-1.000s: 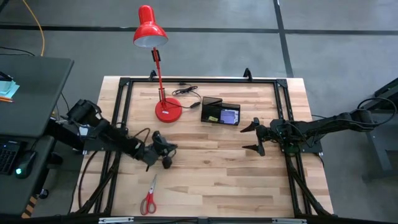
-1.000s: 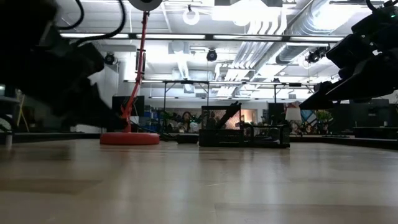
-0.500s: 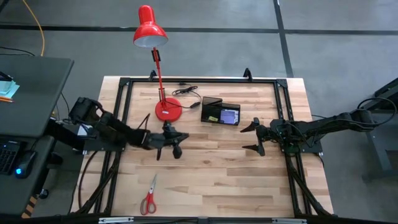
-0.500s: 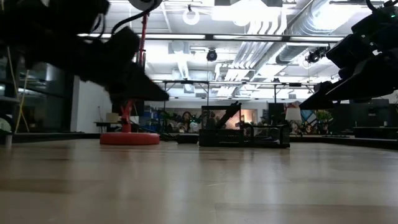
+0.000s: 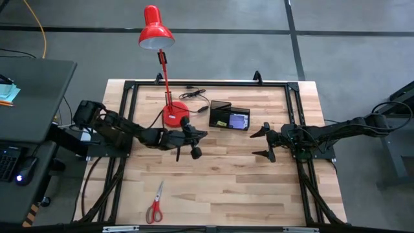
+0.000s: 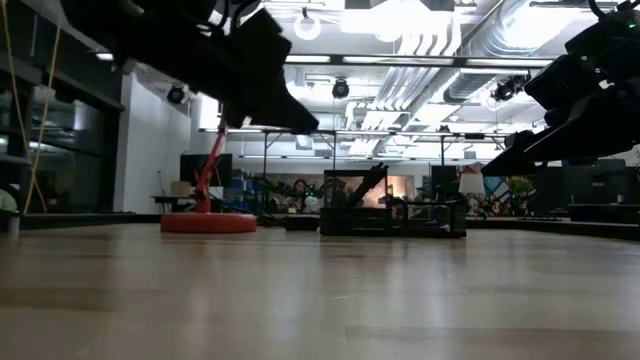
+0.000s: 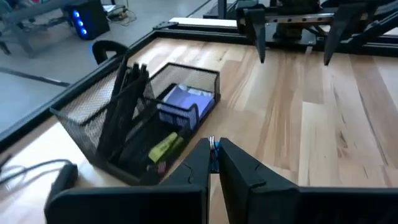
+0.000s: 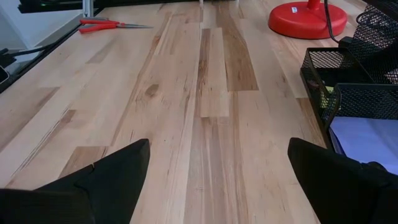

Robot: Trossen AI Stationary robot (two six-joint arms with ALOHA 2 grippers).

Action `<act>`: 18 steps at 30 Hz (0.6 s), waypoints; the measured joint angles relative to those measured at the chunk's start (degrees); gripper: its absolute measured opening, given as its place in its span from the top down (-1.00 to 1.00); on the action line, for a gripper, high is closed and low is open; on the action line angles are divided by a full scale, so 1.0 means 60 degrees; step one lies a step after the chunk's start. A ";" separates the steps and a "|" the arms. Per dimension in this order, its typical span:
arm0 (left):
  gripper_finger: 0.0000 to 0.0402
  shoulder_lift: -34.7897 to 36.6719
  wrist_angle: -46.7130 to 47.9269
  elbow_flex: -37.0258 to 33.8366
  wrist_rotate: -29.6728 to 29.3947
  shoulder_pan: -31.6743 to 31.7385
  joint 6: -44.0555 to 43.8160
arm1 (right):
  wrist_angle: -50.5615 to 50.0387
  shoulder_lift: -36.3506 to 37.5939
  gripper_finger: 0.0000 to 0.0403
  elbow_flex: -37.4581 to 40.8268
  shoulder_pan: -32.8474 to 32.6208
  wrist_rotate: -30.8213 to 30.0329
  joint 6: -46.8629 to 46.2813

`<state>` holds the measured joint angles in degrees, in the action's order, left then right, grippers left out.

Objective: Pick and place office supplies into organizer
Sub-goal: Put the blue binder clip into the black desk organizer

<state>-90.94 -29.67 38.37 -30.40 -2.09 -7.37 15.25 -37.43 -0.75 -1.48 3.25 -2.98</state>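
**Left arm nears the tray with something tiny pinched; scissors wait on the table**

At the table's left front, the red-handled scissors (image 5: 154,206) lie flat on the wooden table (image 5: 220,188), well apart from everything else and not yet collected. Further along, the left gripper (image 5: 189,137) hangs above the table just in front of the red desk lamp's round base (image 5: 174,114), its fingers pressed together. The left wrist view shows a thin, small bluish-white sliver (image 7: 212,147) caught between the fingertips; what it is cannot be told. Next comes the black wire-mesh desk organizer (image 5: 229,115), near the table's back edge just beside the lamp base. It already holds several thin black pens (image 7: 127,99) leaning in one compartment, a purple square notepad (image 7: 185,102) in another and a small yellow piece (image 7: 164,147) low in the front section. At the right, the right gripper (image 5: 264,144) waits above the table with its fingers spread wide and nothing between them.

The likely trouble lies in the pinch: the sliver is so slight that it could slip out or stick to a finger at release, landing on the wood instead of in a compartment. The lamp base and its black cable (image 5: 194,96) also sit close to the left arm's path, so a careless swing could nudge them or shove the light tray.
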 joint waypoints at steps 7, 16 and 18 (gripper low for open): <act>0.96 0.0001 0.0746 0.0526 0.0020 0.0443 0.0444 | 0.0003 0.0000 -0.88 0.0000 0.0001 0.0000 -0.0002; 0.96 0.0004 0.1209 0.0535 0.0453 0.1318 0.0261 | 0.0003 0.0000 -0.88 0.0000 0.0001 0.0000 -0.0002; 0.96 0.0004 0.1276 0.0536 0.0453 0.1426 0.0262 | 0.0004 0.0000 -0.88 0.0000 -0.0003 0.0000 -0.0002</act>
<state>-90.91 -22.02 41.58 -27.68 6.46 -5.80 15.27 -37.43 -0.75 -1.50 3.25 -2.99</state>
